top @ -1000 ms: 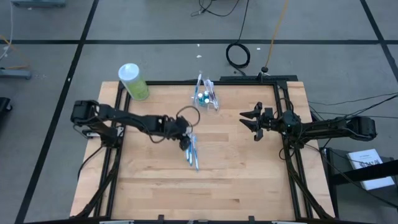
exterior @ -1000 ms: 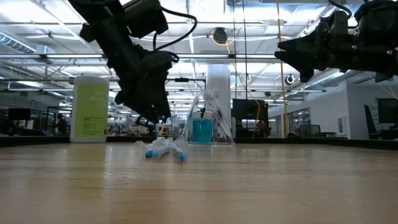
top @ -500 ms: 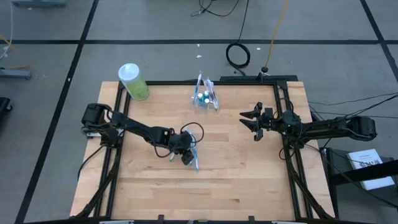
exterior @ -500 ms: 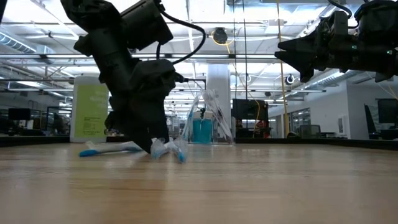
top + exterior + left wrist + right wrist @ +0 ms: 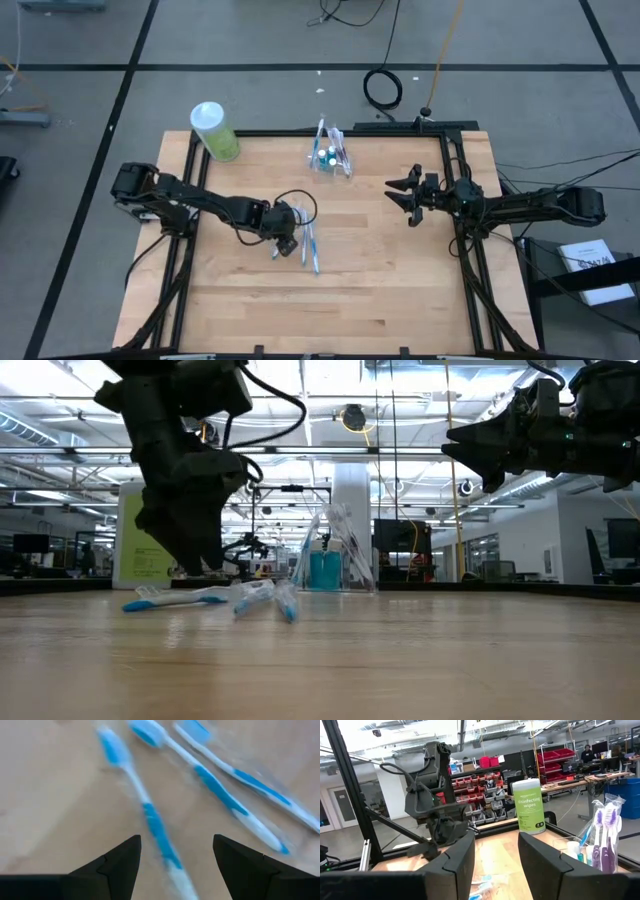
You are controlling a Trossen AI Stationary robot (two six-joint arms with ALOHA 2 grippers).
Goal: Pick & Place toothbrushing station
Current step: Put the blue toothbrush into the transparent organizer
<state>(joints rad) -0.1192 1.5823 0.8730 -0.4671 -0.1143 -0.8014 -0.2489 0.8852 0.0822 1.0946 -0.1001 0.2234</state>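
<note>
Three blue-and-white toothbrushes (image 5: 307, 243) lie flat on the wooden table near its middle; they also show in the left wrist view (image 5: 215, 785) and the low view (image 5: 255, 596). My left gripper (image 5: 287, 243) is open just above them, its fingers (image 5: 120, 862) on either side of one brush's handle (image 5: 157, 827). A clear cup (image 5: 330, 158) with purple and blue brushes stands at the far middle. My right gripper (image 5: 398, 200) is open and empty, raised at the right.
A light-green canister with a white cap (image 5: 215, 130) stands at the table's far left corner. The table's black frame (image 5: 300, 133) runs round the edge. Bare wood (image 5: 390, 290) lies toward the near edge.
My left gripper dropped onto the toothbrushes, moving toward the near edge, then drew back toward the table's left and rose a little. One toothbrush has slid away from the other two toward the left, so the three now lie spread apart.
</note>
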